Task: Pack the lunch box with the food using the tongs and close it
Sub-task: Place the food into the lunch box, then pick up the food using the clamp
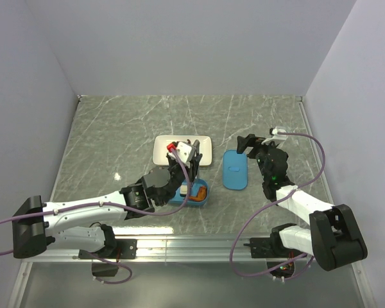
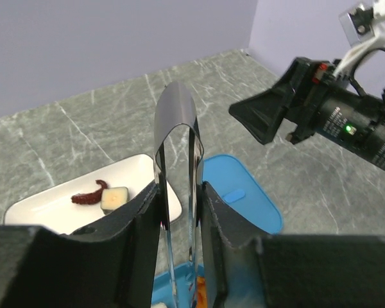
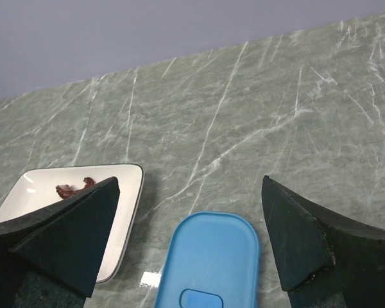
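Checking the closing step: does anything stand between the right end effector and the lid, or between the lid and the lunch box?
Nothing visible separates the open right end effector from the lid, which lies bare close by. But the left end effector, gripping the tongs, stands over the lunch box, in the lid's way.

White-shelled arms point(image 1: 83, 210) with bulky black joints point(image 1: 337, 240) and long lilac cables point(image 1: 322, 157).

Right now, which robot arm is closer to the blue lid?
Right. The right gripper hangs open right by the far end of the lid; the left gripper, holding the tongs, is over the lunch box beside it.
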`<action>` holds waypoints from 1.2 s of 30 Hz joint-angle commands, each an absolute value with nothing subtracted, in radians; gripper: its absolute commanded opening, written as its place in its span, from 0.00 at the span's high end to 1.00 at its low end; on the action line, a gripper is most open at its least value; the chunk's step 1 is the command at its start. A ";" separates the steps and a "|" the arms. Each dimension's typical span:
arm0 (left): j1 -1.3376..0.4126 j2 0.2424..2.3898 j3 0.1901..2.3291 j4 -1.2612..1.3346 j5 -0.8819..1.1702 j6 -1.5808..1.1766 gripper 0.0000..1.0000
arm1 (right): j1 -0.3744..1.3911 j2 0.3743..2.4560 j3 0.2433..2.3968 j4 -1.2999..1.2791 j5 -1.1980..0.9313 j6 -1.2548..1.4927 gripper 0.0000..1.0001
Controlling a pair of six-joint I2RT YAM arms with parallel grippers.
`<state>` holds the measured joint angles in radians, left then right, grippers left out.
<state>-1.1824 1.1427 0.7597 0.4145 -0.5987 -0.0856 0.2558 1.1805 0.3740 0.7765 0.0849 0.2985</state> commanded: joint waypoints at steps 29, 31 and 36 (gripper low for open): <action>-0.812 1.471 0.879 0.880 -0.385 0.061 0.60 | 0.258 1.169 0.402 0.807 0.087 0.296 0.02; -0.795 1.486 0.885 0.894 -0.367 0.058 0.60 | 0.258 1.169 0.403 0.805 0.089 0.295 0.02; -0.762 1.525 0.882 0.930 -0.308 0.040 0.60 | 0.258 1.173 0.407 0.802 0.090 0.295 0.02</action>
